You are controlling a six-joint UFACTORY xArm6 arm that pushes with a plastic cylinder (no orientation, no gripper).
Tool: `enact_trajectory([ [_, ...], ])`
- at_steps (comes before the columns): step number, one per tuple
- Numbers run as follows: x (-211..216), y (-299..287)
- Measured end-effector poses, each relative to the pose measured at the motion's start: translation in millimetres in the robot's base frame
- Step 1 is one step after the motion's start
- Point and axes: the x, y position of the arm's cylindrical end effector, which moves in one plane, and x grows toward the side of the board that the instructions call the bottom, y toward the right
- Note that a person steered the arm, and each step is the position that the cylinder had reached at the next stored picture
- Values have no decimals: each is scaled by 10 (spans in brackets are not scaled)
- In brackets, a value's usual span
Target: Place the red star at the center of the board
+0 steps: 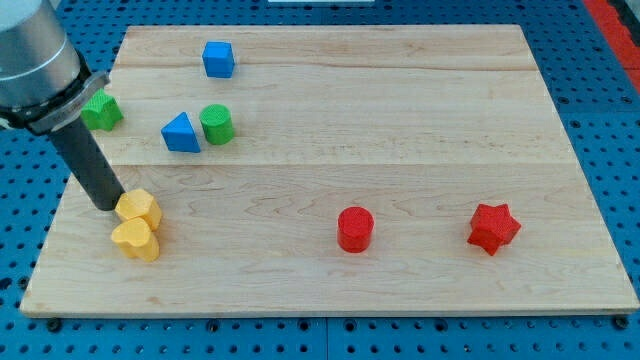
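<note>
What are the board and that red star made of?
The board looks like pale unvarnished wood: grain streaks and plank seams show. The red star seems to be matte plastic or painted wood, evenly coloured with no grain; the view can't settle which.

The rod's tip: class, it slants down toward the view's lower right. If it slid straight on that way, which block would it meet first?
Most likely the upper yellow block: my tip sits against its left edge, though contact is hard to confirm. The lower yellow block lies just beyond.
</note>
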Motion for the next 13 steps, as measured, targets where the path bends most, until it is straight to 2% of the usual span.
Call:
enact_trajectory([
  [3, -55, 0],
  [4, -398, 121],
  [5, -603, 556],
  [6, -616, 1277],
  [7, -616, 1344],
  [8, -595, 1645],
  [9, -637, 2836],
  [10, -417, 4069],
  [11, 55, 5074],
  [12, 492, 4919],
  [13, 630, 4424],
])
